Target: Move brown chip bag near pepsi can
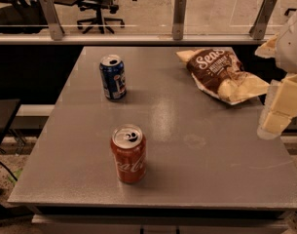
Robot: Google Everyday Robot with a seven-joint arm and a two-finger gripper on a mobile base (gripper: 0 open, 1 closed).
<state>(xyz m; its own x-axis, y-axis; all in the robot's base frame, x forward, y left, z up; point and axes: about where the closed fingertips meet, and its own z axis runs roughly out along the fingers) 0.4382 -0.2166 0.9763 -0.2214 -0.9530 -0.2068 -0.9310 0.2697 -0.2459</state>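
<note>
On the grey table, the pepsi can stands upright at the far left. A red cola can stands nearer the front edge. The chip bag lies flat at the far right, well apart from the pepsi can. The gripper hangs at the table's right edge, just beside the bag; it stands fully open.

The brown chip bag is dark-brown with white script, the pepsi can blue, the cola can red-orange, and the gripper at the right edge cream.
</note>
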